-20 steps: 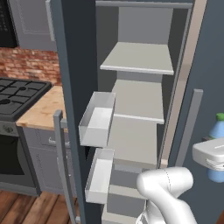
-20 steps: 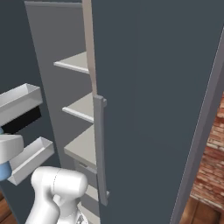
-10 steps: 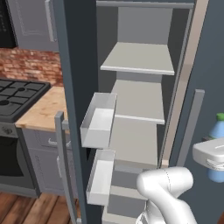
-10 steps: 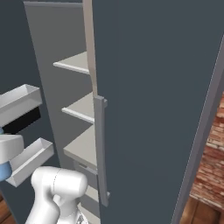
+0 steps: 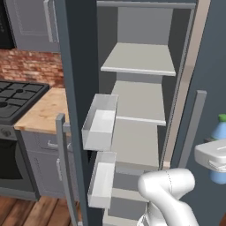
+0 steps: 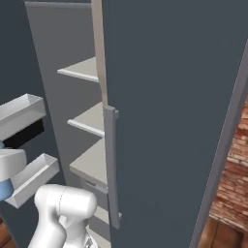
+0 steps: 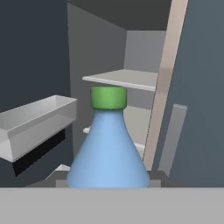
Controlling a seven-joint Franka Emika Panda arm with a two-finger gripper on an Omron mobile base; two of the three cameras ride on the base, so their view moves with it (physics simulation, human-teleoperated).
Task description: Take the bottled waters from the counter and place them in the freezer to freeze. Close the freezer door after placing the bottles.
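Note:
My gripper [image 7: 108,181] is shut on a blue-tinted water bottle [image 7: 108,148] with a green cap [image 7: 108,97], held upright in front of the open freezer [image 5: 139,114]. In the left base view the white hand [image 5: 212,155] and the bottle [image 5: 219,130] sit at the right edge, level with the middle shelves. From the right base view the hand [image 6: 10,163] shows at the left edge, a sliver of blue bottle [image 6: 4,189] below it. The freezer door [image 5: 73,66] stands swung open on the left, white bins [image 5: 100,121] on its inner side. The counter [image 5: 44,112] lies left of the door.
Pale grey shelves [image 5: 140,59] step down inside the freezer. A second slate door [image 6: 169,97] with a long bar handle [image 6: 111,164] stands shut on the right of the opening. A black gas stove [image 5: 15,95] sits left of the counter, under a brick wall [image 5: 28,66].

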